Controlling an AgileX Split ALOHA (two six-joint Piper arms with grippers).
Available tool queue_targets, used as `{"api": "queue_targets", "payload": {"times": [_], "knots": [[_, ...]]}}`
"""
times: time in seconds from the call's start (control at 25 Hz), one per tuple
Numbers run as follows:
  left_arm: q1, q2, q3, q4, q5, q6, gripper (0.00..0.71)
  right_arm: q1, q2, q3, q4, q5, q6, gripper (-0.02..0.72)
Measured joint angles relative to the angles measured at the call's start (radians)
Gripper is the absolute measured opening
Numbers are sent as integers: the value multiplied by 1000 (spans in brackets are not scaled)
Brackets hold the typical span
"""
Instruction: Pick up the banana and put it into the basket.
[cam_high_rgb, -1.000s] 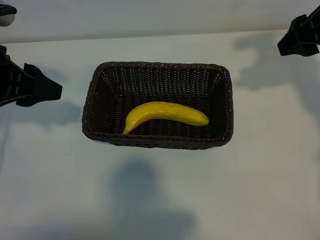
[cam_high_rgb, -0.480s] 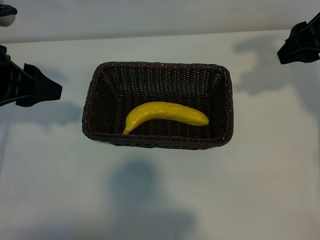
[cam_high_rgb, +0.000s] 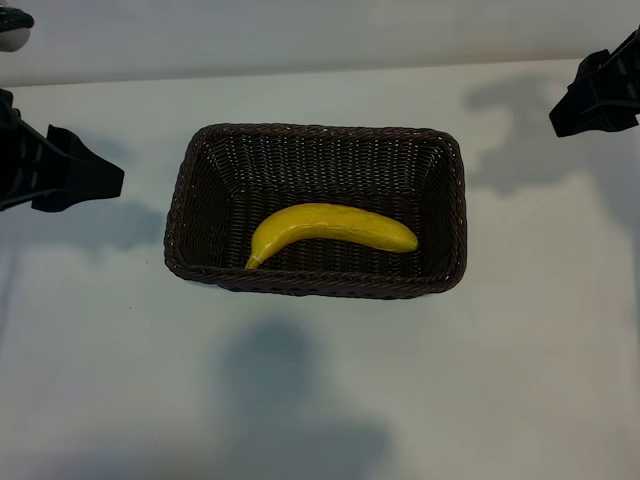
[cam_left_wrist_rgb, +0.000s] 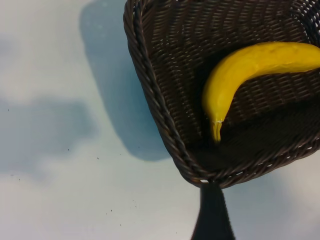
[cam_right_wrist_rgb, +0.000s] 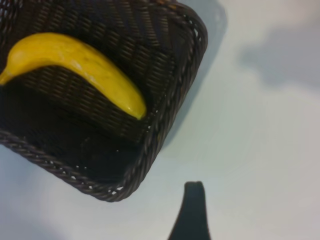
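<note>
Since the earlier frames only the right hand (cam_high_rgb: 597, 98) has shifted, edging slightly at the far right corner of the scene, well clear of the basket (cam_high_rgb: 190, 175); banana, basket and left hand sit as they did. The banana (cam_high_rgb: 330, 228) lies flat on the basket's floor, nearer the front wall, stem tip toward the front-left corner, so the placing looks done. The left hand (cam_high_rgb: 65, 172) hangs just off the basket's left side, the right hand beyond its far right corner; both stand wide and hold nothing. What remains risky is small: if either hand swings back across the basket, a finger could catch the woven rim and drag or tip the basket on the tabletop (cam_high_rgb: 320, 390), spilling the banana.
</note>
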Motion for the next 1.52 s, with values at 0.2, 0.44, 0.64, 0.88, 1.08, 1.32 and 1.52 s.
{"api": "queue_targets", "payload": {"times": [0.2, 0.44, 0.64, 0.88, 1.08, 1.32, 1.52], "knots": [[0, 0, 0, 0, -8, 0, 539, 0, 0, 0, 63, 3, -42, 620], [0, 0, 0, 0, -10, 0, 539, 0, 0, 0, 63, 12, -48, 615], [0, 0, 0, 0, -10, 0, 538, 0, 0, 0, 56, 17, -49, 608], [0, 0, 0, 0, -10, 0, 539, 0, 0, 0, 49, 19, -49, 606], [0, 0, 0, 0, -10, 0, 539, 0, 0, 0, 47, 22, -49, 605], [0, 0, 0, 0, -10, 0, 539, 0, 0, 0, 47, 22, -49, 605], [0, 0, 0, 0, -10, 4, 539, 0, 0, 0, 47, 21, -49, 605]]}}
